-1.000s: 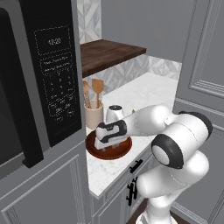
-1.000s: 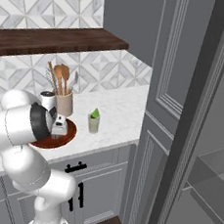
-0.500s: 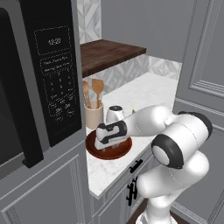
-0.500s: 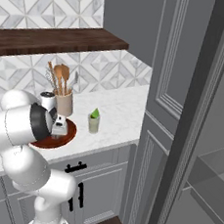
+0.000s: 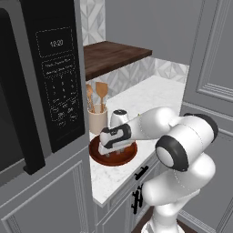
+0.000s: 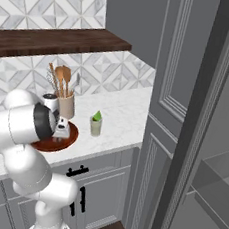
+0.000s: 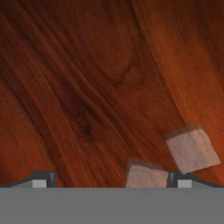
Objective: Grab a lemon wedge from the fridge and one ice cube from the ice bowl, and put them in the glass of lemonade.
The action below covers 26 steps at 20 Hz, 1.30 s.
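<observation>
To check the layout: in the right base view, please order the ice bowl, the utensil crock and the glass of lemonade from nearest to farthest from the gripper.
1. ice bowl, directly under the gripper.
2. utensil crock, just behind.
3. glass of lemonade, farther right on the counter.

Reddish-brown grained ice bowl (image 7: 87, 87), pale whitish ice cube (image 7: 191, 148), green lemon wedge (image 6: 97, 116)
</observation>
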{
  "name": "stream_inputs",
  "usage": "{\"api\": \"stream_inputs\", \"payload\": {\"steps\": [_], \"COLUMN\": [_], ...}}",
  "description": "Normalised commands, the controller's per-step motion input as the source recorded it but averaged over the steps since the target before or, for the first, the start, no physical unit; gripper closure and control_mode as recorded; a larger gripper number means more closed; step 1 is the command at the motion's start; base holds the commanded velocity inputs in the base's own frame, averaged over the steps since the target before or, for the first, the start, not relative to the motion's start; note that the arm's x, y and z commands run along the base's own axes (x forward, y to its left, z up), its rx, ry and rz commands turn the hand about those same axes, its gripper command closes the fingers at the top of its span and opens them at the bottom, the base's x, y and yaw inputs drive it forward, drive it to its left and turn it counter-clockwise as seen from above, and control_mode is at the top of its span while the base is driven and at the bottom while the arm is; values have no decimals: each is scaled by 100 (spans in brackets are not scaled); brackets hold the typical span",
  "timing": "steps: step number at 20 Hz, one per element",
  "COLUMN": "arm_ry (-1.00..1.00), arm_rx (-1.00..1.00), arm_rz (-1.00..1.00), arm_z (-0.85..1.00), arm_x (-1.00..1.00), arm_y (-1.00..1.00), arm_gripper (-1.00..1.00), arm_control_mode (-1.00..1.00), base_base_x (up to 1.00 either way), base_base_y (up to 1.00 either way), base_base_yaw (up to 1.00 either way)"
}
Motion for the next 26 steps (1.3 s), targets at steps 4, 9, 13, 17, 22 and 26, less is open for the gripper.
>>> {"api": "stream_inputs", "payload": {"steps": [4, 9, 13, 17, 22, 26], "arm_ry": [4, 0, 0, 0, 0, 0], "arm_rx": [0, 0, 0, 0, 0, 0], "arm_rz": [0, 0, 0, 0, 0, 0], "arm_z": [-34, -5, 0, 0, 0, 0], "arm_x": [-5, 0, 0, 0, 0, 0], "arm_y": [0, 0, 0, 0, 0, 0], "arm_gripper": [-100, -100, -100, -100, 100, 100], "arm_control_mode": [-100, -100, -100, -100, -100, -100], "base_base_x": [0, 0, 0, 0, 0, 0], "base_base_y": [0, 0, 0, 0, 0, 0], "base_base_yaw": [0, 0, 0, 0, 0, 0]}}
